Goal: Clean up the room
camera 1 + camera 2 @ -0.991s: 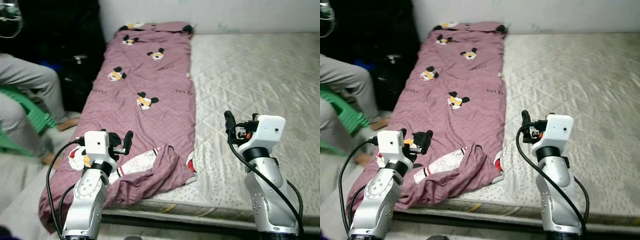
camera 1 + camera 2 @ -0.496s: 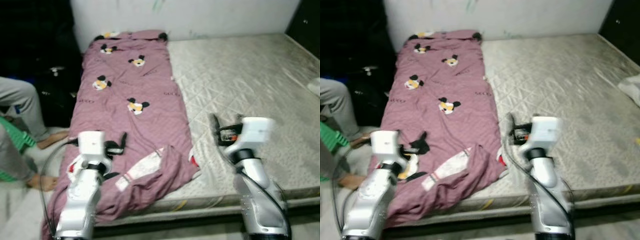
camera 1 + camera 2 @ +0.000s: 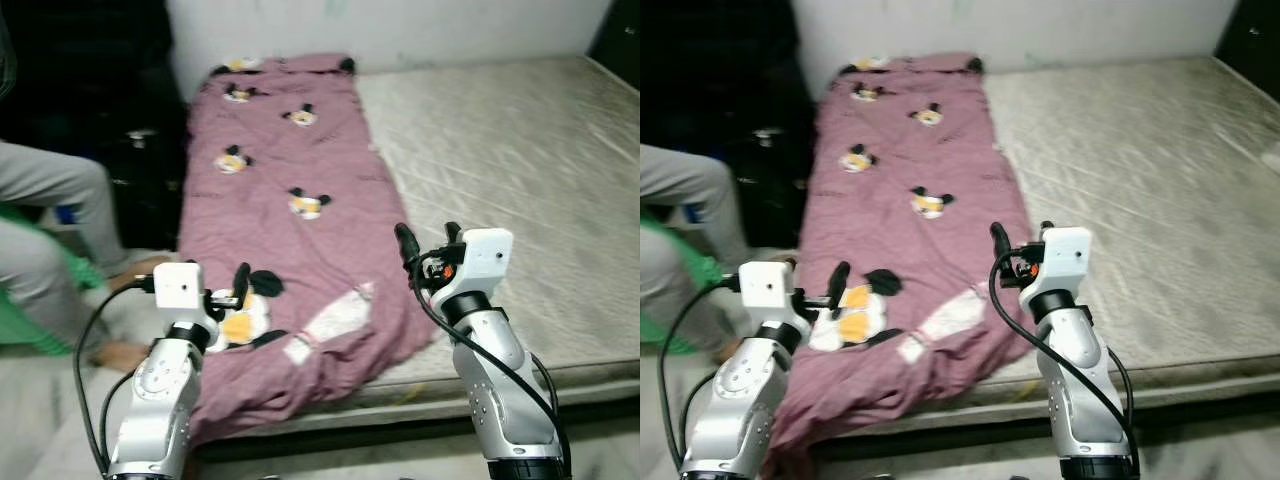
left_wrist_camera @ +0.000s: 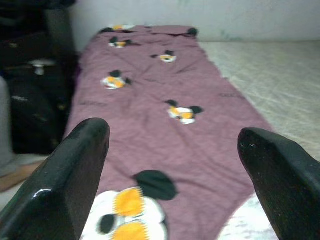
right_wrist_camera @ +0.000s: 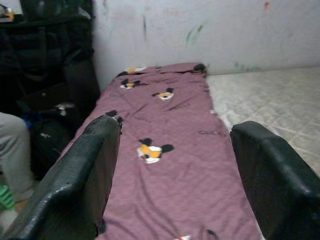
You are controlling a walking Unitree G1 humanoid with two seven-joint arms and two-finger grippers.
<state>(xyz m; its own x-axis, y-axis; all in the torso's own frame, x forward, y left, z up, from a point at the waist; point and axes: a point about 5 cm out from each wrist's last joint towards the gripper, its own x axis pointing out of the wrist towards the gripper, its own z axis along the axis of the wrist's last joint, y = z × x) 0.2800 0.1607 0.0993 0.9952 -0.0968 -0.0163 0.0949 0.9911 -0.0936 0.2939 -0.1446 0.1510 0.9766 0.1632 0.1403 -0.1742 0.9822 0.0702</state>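
Two silver arms rise from the near edge of the scene, one at each side of the rumpled near end of a mauve blanket (image 3: 300,230). The left gripper (image 3: 228,290) hangs over the blanket's near left part, just above a large cartoon mouse print (image 3: 245,318); its jaws stand wide apart and hold nothing, as the left wrist view shows with purple cloth between the two black fingers (image 4: 65,175). The right gripper (image 3: 428,243) is held over the blanket's right edge, where the cloth meets the bare mattress (image 3: 540,170); its jaws are likewise spread open and empty.

The blanket lies lengthwise along the left side of the bed, from the near edge, where it is bunched and folded back with a pale patterned underside (image 3: 335,320) showing, to the far end by the white wall (image 3: 400,25). Small mouse prints dot it all the way up. The grey quilted mattress takes up the right part of the bed.

On the left, beside the bed, a person sits with grey-trousered legs (image 3: 50,200) and a bare foot (image 3: 125,355) on the floor, on something green (image 3: 30,320). Farther back on that side stands dark luggage (image 3: 140,160) against a dark corner.
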